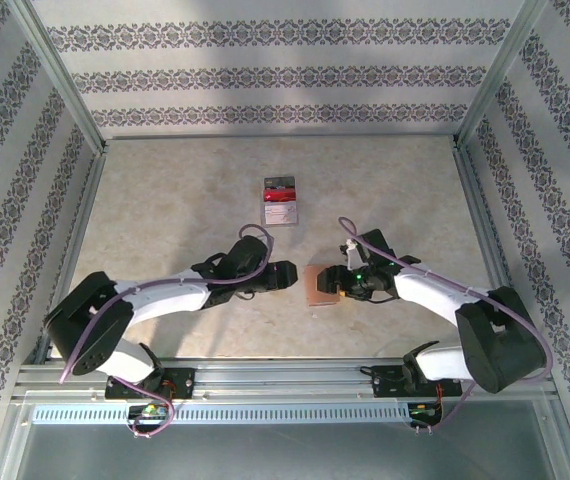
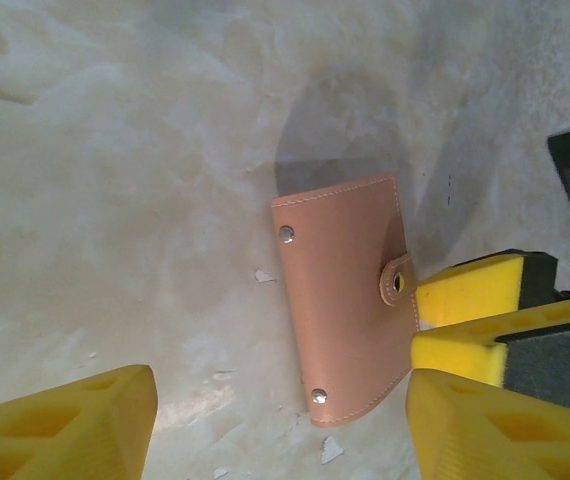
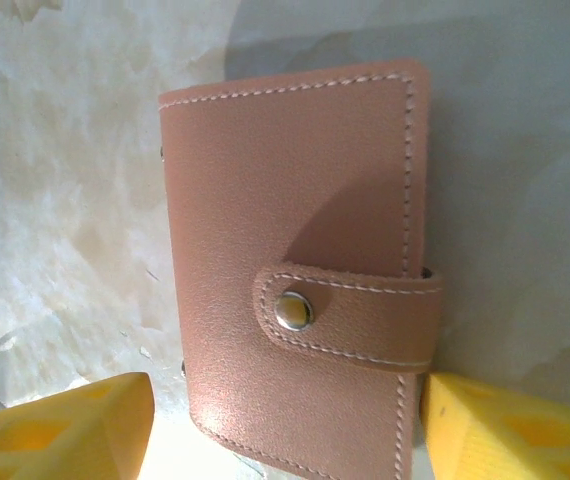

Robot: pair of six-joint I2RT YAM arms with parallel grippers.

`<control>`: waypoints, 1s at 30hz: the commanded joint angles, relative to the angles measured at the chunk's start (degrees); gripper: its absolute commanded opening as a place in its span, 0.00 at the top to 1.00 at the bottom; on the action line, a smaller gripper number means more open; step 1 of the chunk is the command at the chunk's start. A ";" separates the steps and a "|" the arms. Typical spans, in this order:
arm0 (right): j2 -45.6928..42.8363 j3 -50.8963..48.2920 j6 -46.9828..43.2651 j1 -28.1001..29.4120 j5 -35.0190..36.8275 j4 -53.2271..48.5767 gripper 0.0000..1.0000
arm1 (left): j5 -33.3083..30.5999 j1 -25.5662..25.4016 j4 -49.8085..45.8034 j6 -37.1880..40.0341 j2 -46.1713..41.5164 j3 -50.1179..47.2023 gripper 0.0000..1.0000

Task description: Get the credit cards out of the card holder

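The card holder [image 1: 320,285] is a salmon-pink bifold lying closed on the table between my two grippers, its strap snapped shut [image 3: 295,310]. Any credit cards in it are hidden. My right gripper [image 1: 339,284] reaches in from the right. Its yellow fingers [image 3: 505,430] straddle the holder's [image 3: 285,200] near end: one sits against the strap edge, and a sliver of table shows at the other. My left gripper [image 1: 290,278] stands open just left of the holder [image 2: 350,300], its wide-set fingers [image 2: 65,425] on either side of the holder's lower corner without touching it.
A small red, white and dark stack [image 1: 280,200] lies farther back, near the table's middle. Patterned walls with metal rails [image 1: 85,200] enclose the table on three sides. Bare marbled tabletop [image 1: 165,200] surrounds the holder.
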 commanded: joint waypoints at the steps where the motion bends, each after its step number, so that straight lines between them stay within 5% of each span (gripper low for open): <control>1: -4.14 -1.41 -0.83 -3.01 2.62 -2.76 0.28 | 3.39 -1.03 2.72 0.04 2.80 3.17 0.34; 9: -13.98 -4.66 -0.24 -9.59 0.77 -3.53 0.26 | 6.09 -2.18 5.81 -1.81 11.85 8.07 0.35; 20: -16.07 -5.26 -1.38 -11.05 1.56 -5.93 0.25 | 7.64 -3.41 7.16 -3.67 18.99 10.87 0.44; 30: -14.89 -5.44 -1.81 -11.18 2.09 -5.78 0.26 | 9.79 -3.77 10.02 -4.46 21.91 11.45 0.65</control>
